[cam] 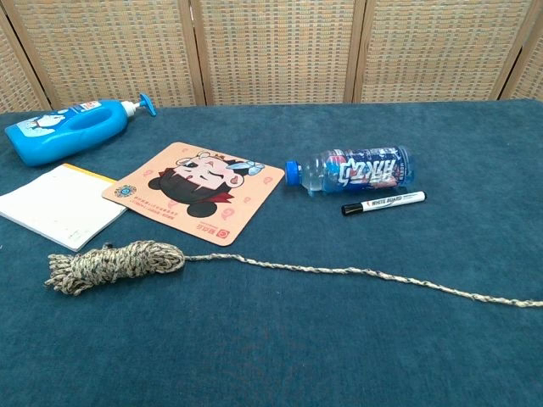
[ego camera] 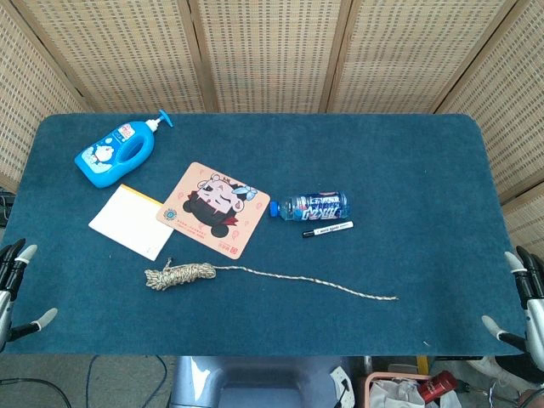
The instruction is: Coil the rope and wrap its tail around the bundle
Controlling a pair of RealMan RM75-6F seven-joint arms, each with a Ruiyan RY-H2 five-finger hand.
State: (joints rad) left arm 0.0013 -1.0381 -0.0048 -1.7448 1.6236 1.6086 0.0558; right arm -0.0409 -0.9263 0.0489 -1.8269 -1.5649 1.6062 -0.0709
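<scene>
Rope (ego camera: 181,275) coiled on the table (ego camera: 408,161), tail stretched out, both hands apart from it.

The bundle (cam: 112,264) lies just in front of the mat (ego camera: 214,209), and its tail (cam: 365,275) runs straight off to the right, not wrapped. Right of the mat a water bottle (cam: 352,170) lies on its side, blue cap on, clear with little visible inside; a marker (cam: 383,203) lies just in front of it. Behind-left of the mat a blue pump bottle (ego camera: 119,153) lies flat; a notepad (ego camera: 129,221) touches the mat's left edge. The left hand (ego camera: 19,289) and right hand (ego camera: 520,308) sit at the table's front corners, fingers spread, holding nothing.
</scene>
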